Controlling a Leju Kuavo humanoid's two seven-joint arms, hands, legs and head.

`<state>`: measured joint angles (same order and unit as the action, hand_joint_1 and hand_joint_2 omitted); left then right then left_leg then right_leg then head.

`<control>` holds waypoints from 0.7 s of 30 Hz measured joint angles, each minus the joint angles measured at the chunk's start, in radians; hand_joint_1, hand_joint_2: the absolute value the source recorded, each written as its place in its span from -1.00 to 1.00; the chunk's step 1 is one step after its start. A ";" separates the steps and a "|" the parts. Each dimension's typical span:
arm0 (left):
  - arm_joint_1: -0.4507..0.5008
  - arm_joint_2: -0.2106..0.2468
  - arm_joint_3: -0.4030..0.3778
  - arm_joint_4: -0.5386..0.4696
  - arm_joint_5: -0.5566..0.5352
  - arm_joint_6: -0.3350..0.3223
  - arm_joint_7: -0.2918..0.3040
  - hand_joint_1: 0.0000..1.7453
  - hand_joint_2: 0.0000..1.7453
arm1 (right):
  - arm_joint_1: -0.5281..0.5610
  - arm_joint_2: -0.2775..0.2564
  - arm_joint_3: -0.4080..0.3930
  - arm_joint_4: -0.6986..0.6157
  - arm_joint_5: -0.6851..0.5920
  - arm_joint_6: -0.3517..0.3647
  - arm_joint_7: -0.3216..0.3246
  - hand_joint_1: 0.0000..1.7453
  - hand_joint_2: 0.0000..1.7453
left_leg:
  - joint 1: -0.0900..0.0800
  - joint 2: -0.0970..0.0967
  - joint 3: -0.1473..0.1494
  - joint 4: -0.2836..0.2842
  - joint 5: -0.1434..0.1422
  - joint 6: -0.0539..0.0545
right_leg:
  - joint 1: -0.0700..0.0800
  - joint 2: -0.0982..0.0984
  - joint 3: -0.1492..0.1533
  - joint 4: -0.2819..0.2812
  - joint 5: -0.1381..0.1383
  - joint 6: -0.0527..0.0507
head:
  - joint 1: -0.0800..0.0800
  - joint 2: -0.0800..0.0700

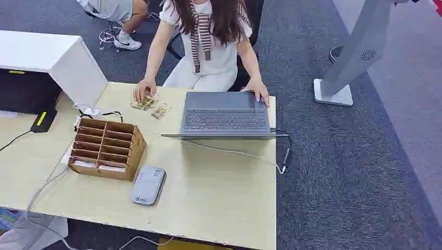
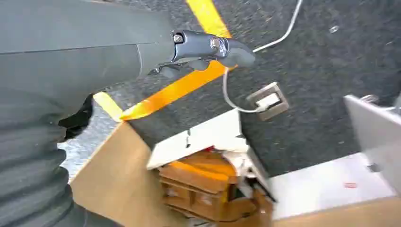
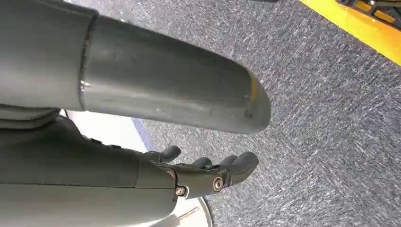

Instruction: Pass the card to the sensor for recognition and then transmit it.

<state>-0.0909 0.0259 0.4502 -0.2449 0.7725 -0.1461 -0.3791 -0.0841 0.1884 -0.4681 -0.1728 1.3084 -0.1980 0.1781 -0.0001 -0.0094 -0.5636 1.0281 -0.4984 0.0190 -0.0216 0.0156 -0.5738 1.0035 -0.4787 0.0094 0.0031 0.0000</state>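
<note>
Cards stand in cardboard rack (image 1: pixel 107 148) on counter (image 1: pixel 219 198); thin, stiff, light, likely slippery—pinch exposed edge. Left hand (image 2: pixel 208 49), right hand (image 3: pixel 208 172) loosely spread, holding nothing. Reader (image 1: pixel 148 185) beside rack.

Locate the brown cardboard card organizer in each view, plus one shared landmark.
Head view: cardboard organizer on the table's left part, beside the grey sensor.
Left wrist view: seen lower centre, beyond the left hand.
Right wrist view: not in it.
Shared landmark: the light wooden tabletop.
</note>
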 joint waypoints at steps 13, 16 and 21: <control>0.017 0.003 0.229 -0.241 0.034 -0.089 -0.120 -1.00 1.00 | -0.007 0.013 0.049 0.003 0.074 0.058 -0.061 -1.00 -1.00 | 0.000 0.000 0.000 0.000 0.000 0.000 | 0.000 0.000 0.000 0.000 0.000 0.000 | 0.000 0.000; 0.031 -0.044 0.284 -0.390 0.000 -0.099 -0.052 -1.00 1.00 | -0.008 0.016 0.054 0.003 0.085 0.060 -0.056 -1.00 -1.00 | 0.000 0.000 0.000 0.000 0.000 0.000 | 0.000 0.000 0.000 0.000 0.000 0.000 | 0.000 0.000; 0.052 -0.119 0.357 -0.602 -0.027 -0.099 0.014 -1.00 1.00 | -0.008 0.017 0.062 0.004 0.089 0.052 -0.037 -1.00 -1.00 | 0.000 0.000 0.000 0.000 0.000 0.000 | 0.000 0.000 0.000 0.000 0.000 0.000 | 0.000 0.000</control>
<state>-0.0385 -0.0935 0.8072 -0.8474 0.7458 -0.2449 -0.3646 -0.0923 0.2052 -0.4059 -0.1686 1.3973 -0.1461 0.1408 -0.0003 -0.0093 -0.5637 1.0282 -0.4982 0.0189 -0.0218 0.0158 -0.5736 1.0034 -0.4786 0.0095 0.0031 0.0000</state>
